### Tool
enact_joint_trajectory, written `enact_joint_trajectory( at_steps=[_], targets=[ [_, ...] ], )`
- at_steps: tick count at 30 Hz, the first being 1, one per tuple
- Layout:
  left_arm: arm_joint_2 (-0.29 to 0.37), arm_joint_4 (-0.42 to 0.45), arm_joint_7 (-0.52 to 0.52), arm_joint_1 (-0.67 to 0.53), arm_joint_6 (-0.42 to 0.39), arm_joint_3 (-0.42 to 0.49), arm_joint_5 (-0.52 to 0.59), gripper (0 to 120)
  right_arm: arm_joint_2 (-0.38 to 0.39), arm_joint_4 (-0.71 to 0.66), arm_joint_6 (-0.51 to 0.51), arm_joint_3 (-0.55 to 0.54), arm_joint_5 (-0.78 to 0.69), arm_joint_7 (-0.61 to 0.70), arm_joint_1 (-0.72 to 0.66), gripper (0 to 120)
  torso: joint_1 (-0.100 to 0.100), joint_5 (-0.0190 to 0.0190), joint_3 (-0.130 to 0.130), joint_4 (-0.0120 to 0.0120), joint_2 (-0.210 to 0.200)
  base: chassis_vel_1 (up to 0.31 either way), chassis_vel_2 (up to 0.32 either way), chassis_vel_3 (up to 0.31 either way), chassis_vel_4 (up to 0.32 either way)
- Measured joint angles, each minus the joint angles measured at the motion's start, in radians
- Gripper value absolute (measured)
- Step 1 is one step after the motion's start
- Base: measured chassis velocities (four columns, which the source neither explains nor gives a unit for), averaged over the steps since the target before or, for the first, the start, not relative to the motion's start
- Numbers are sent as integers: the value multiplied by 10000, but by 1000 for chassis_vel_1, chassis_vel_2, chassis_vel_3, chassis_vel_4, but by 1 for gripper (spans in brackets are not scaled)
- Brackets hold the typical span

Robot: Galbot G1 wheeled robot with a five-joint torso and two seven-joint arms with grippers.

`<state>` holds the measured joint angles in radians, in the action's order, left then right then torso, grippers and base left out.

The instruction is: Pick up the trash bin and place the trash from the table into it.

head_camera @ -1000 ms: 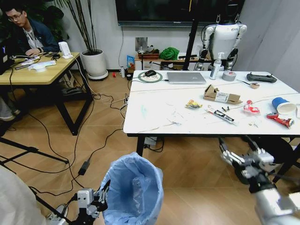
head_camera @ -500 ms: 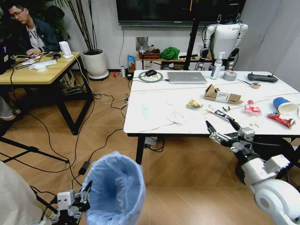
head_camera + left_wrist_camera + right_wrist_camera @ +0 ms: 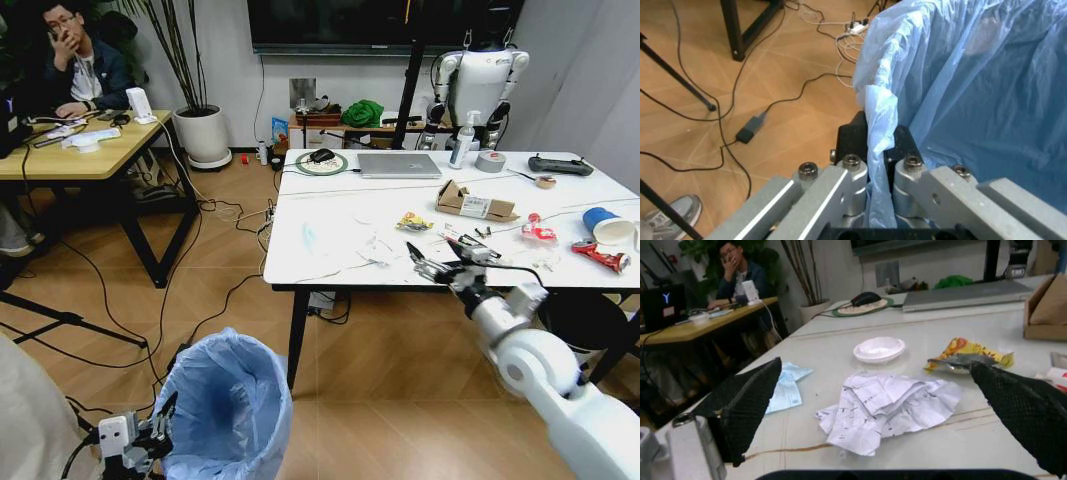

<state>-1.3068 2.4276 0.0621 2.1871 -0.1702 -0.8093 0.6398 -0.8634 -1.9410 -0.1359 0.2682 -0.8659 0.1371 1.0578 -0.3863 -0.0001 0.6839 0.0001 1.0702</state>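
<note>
Trash bin (image 3: 225,410) sits low at the bottom left of the head view, off the table (image 3: 330,255), its blue bag (image 3: 960,85) rim pinched tight in my left pincer (image 3: 880,150). My right pincer (image 3: 440,262) hangs spread wide over the table's near edge at centre frame. Between its black fingers (image 3: 747,400) lies a crumpled white paper (image 3: 890,405), untouched. A yellow wrapper (image 3: 970,357) and a small white lid (image 3: 879,348) lie just beyond it.
</note>
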Motion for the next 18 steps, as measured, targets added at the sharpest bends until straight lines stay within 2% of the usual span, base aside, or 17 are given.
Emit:
enact_joint_trajectory(
  at_steps=[6,12,18],
  targets=[
    [-211,103,-5,77,18,-154,-23,0,-433,720,-585,-989,-488,876,-1130,100,2,1,-1,-1,-5,0,0,0,0],
    [-255,110,-6,87,21,-178,-29,0,-553,910,-693,-1162,-554,1090,-1364,100,2,4,-1,0,-6,0,0,0,0],
    [-411,89,-6,26,29,-110,-73,0,-976,1602,-897,-1669,-1019,1515,-2265,100,4,-2,-4,-1,-7,0,0,0,0]
  ],
)
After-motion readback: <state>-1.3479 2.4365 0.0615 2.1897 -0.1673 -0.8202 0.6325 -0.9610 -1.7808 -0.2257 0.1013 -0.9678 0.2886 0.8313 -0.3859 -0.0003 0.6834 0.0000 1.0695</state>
